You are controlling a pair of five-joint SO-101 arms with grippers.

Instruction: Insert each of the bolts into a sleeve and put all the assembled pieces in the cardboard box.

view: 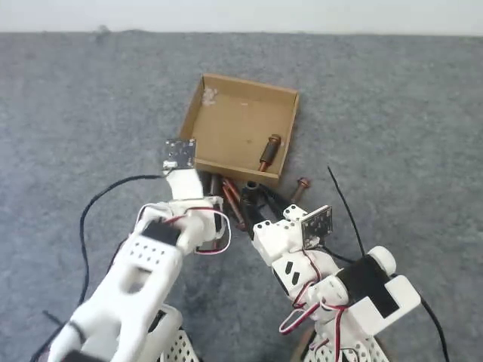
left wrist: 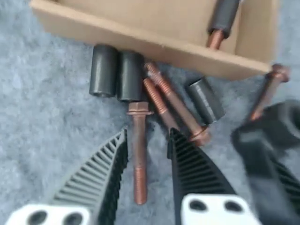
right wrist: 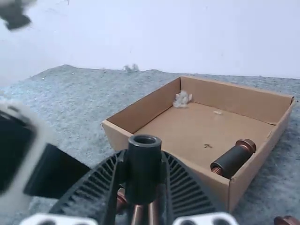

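The left end effector (left wrist: 147, 140) is open over a bolt (left wrist: 138, 164) beside the near wall of the box (view: 226, 166). The right end effector (right wrist: 143, 176) grips a sleeve (right wrist: 143, 150) upright. One assembled piece (view: 269, 153) lies inside the box, at right.

From the left wrist, the right gripper (left wrist: 265, 136) blurs and the boxed sleeve (left wrist: 224, 16) is cropped.
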